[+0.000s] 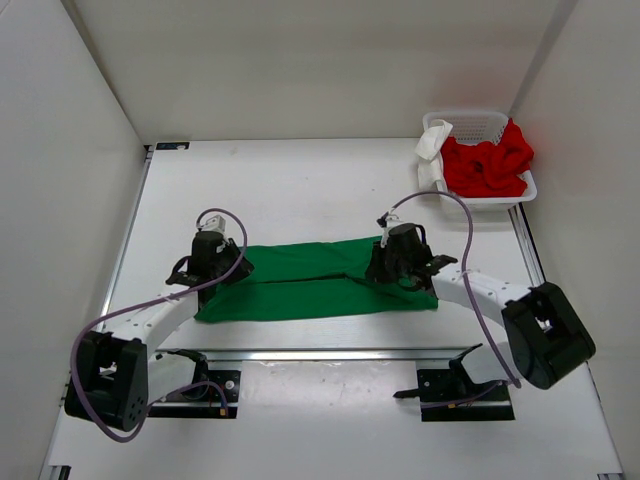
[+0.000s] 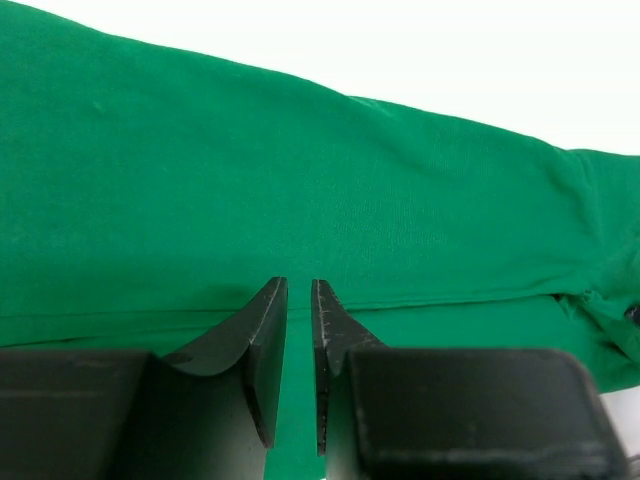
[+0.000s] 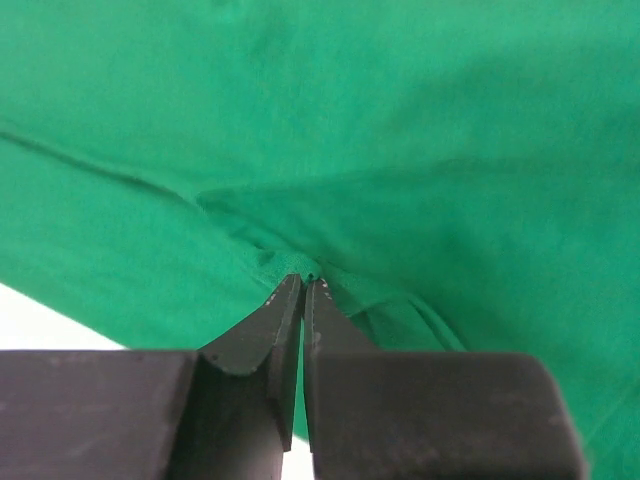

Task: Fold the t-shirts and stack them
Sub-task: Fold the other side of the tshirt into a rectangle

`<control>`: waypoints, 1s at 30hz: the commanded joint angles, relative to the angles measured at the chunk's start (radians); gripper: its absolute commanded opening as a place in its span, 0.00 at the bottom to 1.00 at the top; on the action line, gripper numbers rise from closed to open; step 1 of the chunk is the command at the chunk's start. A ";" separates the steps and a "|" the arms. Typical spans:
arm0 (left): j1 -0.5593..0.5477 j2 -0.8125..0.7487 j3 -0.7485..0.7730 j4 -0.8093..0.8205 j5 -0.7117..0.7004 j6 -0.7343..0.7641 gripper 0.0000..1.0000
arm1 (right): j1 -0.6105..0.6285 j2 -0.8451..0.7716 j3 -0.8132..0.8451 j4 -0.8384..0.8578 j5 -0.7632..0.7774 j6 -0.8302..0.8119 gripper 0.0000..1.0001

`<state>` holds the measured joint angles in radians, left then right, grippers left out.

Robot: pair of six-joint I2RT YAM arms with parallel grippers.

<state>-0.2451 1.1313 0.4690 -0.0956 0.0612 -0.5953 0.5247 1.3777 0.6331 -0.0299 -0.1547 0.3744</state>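
Right gripper [image 3: 302, 285] fingertips are pinched shut on a pucker at the right end of the green t-shirt [image 1: 300, 298], laid as a long band running left to right across mid-frame in the top view. Left gripper [image 2: 298, 290] is set at the band's left end, fingers narrowly apart; whether cloth is nipped cannot be told.

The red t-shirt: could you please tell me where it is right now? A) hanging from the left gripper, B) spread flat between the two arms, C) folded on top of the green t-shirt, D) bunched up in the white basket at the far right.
D: the red t-shirt lies crumpled inside the white mesh basket, while only the green t-shirt is spread out flat.
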 commanded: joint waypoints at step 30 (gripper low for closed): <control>-0.086 0.168 0.094 0.089 0.042 -0.057 0.26 | 0.070 -0.109 -0.067 -0.085 0.067 0.120 0.00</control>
<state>-0.3359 1.3056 0.5503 -0.0296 0.0803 -0.6403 0.5049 1.2682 0.5503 -0.1215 -0.1234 0.5144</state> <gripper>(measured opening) 0.264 0.004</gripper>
